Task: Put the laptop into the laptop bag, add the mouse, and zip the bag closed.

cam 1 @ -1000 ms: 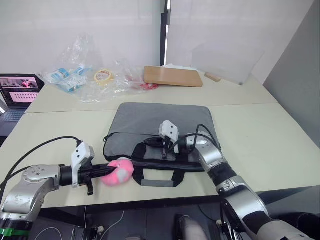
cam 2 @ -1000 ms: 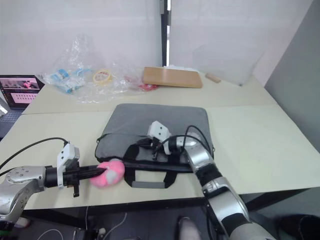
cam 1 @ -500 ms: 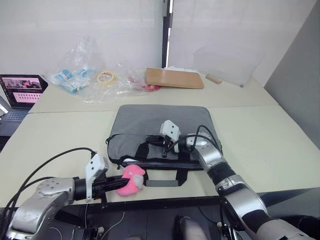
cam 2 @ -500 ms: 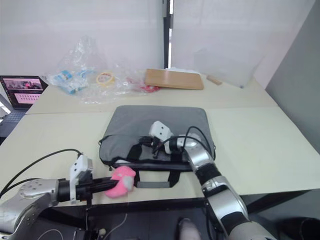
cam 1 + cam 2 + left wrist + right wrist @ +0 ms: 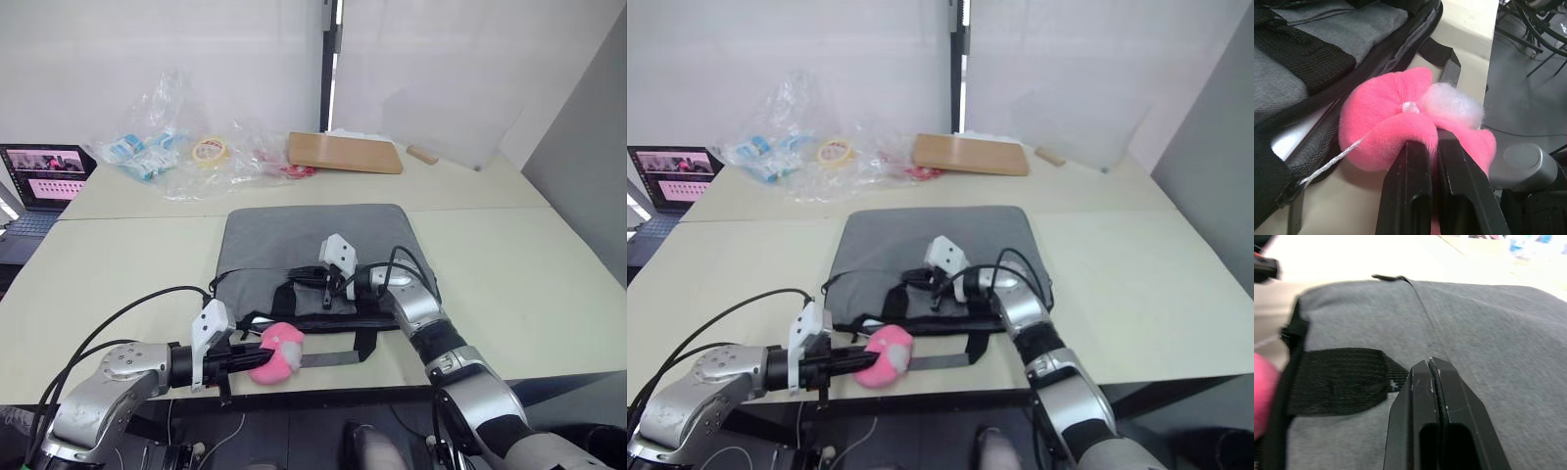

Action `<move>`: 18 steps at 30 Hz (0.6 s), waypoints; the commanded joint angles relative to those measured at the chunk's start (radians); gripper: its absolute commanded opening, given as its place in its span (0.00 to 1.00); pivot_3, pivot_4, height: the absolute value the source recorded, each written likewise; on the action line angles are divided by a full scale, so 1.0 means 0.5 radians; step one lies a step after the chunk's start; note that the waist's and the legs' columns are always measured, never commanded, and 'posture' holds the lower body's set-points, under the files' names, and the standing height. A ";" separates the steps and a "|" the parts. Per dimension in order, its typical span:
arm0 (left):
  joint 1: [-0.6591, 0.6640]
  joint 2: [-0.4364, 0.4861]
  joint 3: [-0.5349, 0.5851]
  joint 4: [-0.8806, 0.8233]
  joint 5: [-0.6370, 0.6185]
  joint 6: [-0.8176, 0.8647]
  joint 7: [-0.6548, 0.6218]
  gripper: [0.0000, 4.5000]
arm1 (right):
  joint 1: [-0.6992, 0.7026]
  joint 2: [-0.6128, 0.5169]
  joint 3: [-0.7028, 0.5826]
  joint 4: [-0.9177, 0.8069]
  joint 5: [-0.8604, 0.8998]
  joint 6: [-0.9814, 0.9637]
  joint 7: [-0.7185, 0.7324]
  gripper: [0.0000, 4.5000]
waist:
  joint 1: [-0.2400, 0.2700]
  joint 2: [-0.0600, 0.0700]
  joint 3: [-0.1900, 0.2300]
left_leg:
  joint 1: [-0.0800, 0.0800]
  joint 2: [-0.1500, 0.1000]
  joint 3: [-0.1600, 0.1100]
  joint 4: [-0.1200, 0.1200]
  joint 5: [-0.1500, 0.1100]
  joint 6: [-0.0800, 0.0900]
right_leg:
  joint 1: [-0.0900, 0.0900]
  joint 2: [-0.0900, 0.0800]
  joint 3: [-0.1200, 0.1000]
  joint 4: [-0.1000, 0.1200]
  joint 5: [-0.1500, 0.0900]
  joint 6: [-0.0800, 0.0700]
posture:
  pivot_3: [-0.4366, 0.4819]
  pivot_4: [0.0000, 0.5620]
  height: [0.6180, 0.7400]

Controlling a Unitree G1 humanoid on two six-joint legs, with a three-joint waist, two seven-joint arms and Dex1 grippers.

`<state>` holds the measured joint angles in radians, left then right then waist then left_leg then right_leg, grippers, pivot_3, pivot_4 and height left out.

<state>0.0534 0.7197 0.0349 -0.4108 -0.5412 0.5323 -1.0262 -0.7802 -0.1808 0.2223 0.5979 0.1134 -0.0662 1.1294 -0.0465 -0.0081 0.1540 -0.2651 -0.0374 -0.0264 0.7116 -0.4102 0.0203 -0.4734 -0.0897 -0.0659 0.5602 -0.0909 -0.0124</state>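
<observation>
Left arm low along the counter's near edge, forearm roughly level and pointing toward the robot's right, left gripper clenched on the pink plush lump, both black fingers pinched together into the fur. In the left wrist view, a white tuft on top of the plush and a thin pale cord running from it to the bag's zip edge. Plush just beside the near edge of the laptop bag, at the near left corner, next to one black strap handle lying on the counter top. Right arm bent at the elbow and reaching in from the right, forearm lying over the near right part of the bag, right gripper pointing toward the robot's left, low over the grey fabric near the black strap patch; fingers pressed together with nothing between them, seen in the right wrist view. Bag flat near the middle of the counter, a pale strip visible through the gap of its near zip in the left wrist view; laptop or not, cannot tell. Farther back, crumpled clear plastic wrap, a tape roll, a wooden board, and at the far left a small dark laptop with a lit screen.
</observation>
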 commanded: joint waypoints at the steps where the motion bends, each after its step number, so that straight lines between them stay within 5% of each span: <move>1: 0.083 0.083 0.108 -0.016 -0.042 -0.075 -0.104 0.01 | -0.189 -0.031 -0.047 -0.159 0.148 0.126 0.183 0.00 | -0.001 0.002 0.002 | -0.002 -0.001 0.001 0.001 0.000 -0.001 | -0.006 0.000 -0.001 0.001 0.000 -0.001 | 0.48 0.27 1.00; 5: 0.129 0.124 0.153 0.037 0.016 -0.197 -0.136 0.01 | -0.421 -0.031 -0.097 0.037 0.123 0.049 0.159 0.00 | -0.016 0.007 0.005 | -0.023 -0.006 0.005 0.003 0.002 -0.003 | -0.033 -0.001 -0.002 0.004 0.002 -0.004 | 0.48 0.27 1.00; 18: 0.222 0.036 0.144 -0.161 -0.035 -0.217 0.029 0.01 | -0.556 0.108 0.062 0.996 -0.294 -0.381 -0.081 0.00 | -0.045 0.006 0.004 | -0.020 0.000 0.003 0.002 0.002 -0.005 | -0.028 -0.004 -0.004 0.004 0.000 -0.008 | 0.48 0.27 1.00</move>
<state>0.1600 0.7465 0.1078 -0.4282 -0.5395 0.4264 -1.0181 -1.0711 -0.1333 0.2528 1.0408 -0.0033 -0.2637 1.1261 -0.0690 -0.0053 0.1558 -0.2744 -0.0367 -0.0248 0.7130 -0.4091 0.0180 -0.4852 -0.0917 -0.0679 0.5623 -0.0908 -0.0162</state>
